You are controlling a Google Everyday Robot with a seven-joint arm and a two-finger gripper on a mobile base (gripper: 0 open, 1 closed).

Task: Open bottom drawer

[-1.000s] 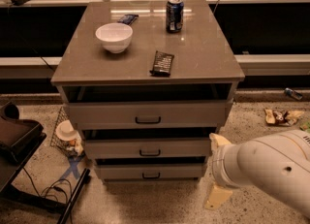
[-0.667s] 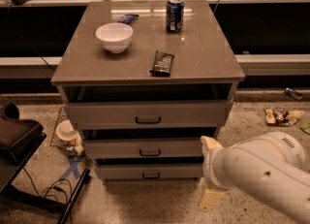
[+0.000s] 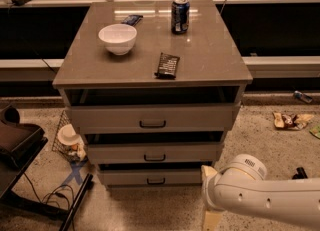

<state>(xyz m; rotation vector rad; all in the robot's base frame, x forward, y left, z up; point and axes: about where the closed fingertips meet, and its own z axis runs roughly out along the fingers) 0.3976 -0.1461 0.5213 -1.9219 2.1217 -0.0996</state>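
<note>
Task item: bottom drawer (image 3: 125,177), lowest of three in grey-beige bench (image 3: 210,55); sits just up-left of hand (image 3: 210,196); contact cannot be told; black bar handle (image 3: 156,181) free; dark gap above its front. The hand is low at bottom right, at end of white arm (image 3: 270,200), beside bench's lower right corner; fingers apart. Mid drawer (image 3: 115,153) and top drawer (image 3: 110,117) further up-left of hand. On bench top, well above hand: white bowl (image 3: 117,38), drinks can (image 3: 180,16), dark packet (image 3: 167,65).
</note>
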